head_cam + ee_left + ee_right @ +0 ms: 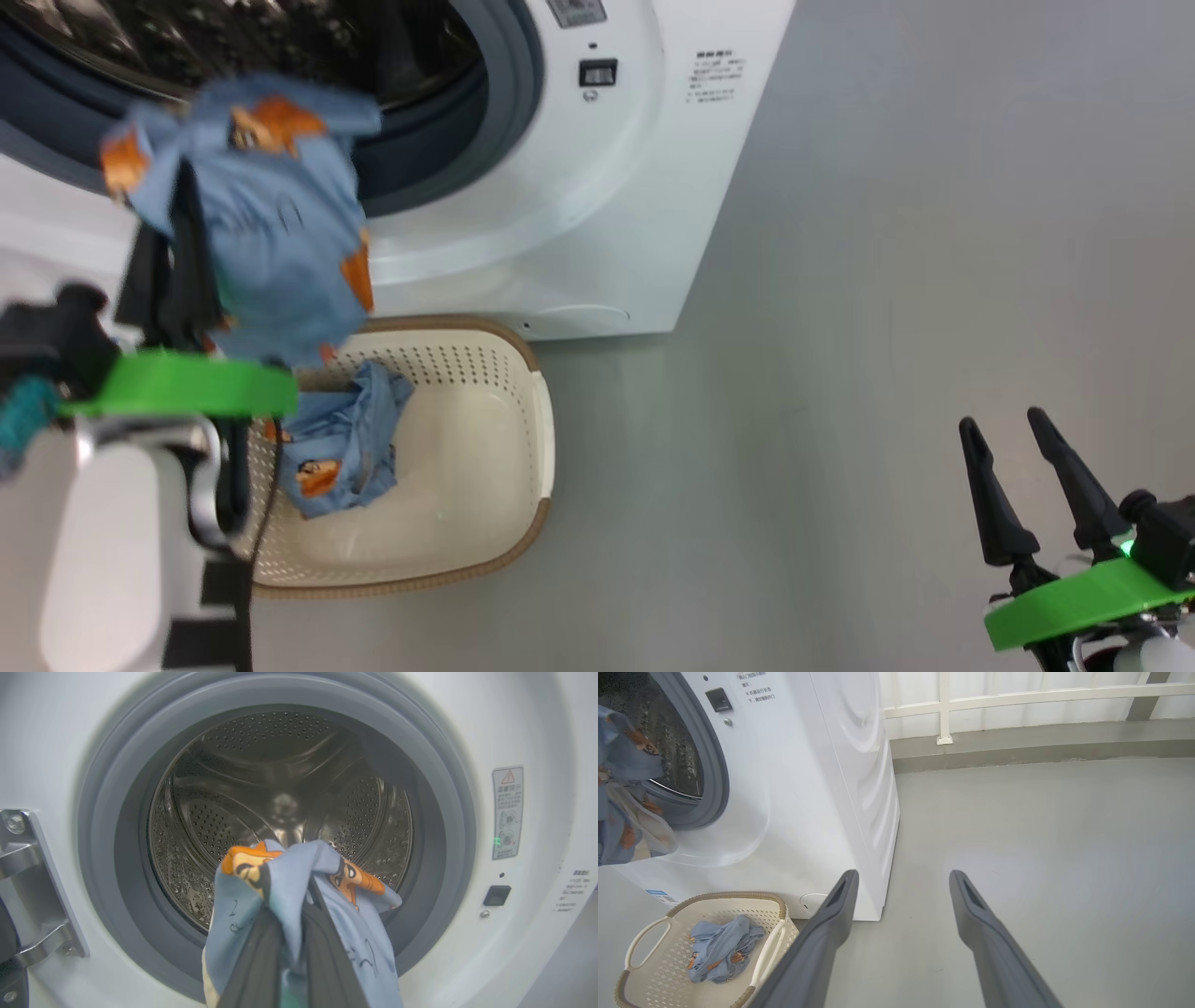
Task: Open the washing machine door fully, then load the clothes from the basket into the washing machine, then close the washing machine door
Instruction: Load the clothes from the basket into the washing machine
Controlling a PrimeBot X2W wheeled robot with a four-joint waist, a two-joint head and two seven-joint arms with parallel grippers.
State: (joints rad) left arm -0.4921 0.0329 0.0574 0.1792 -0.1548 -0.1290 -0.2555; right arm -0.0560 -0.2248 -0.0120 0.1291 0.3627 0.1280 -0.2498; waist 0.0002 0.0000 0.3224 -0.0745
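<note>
Left wrist view, clothes [299, 865] in left hand [292, 900]

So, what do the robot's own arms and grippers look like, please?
The left gripper and the right gripper each have two long, tapering dark fingers above a bright green flat collar. The left forearm is pale and rounded, with a silver ring and a black cable beside it.

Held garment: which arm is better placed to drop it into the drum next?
Left. The left pincer is shut on the garment, right before the open drum. The right pincer hangs open and empty over the floor, beside the washing machine.
</note>
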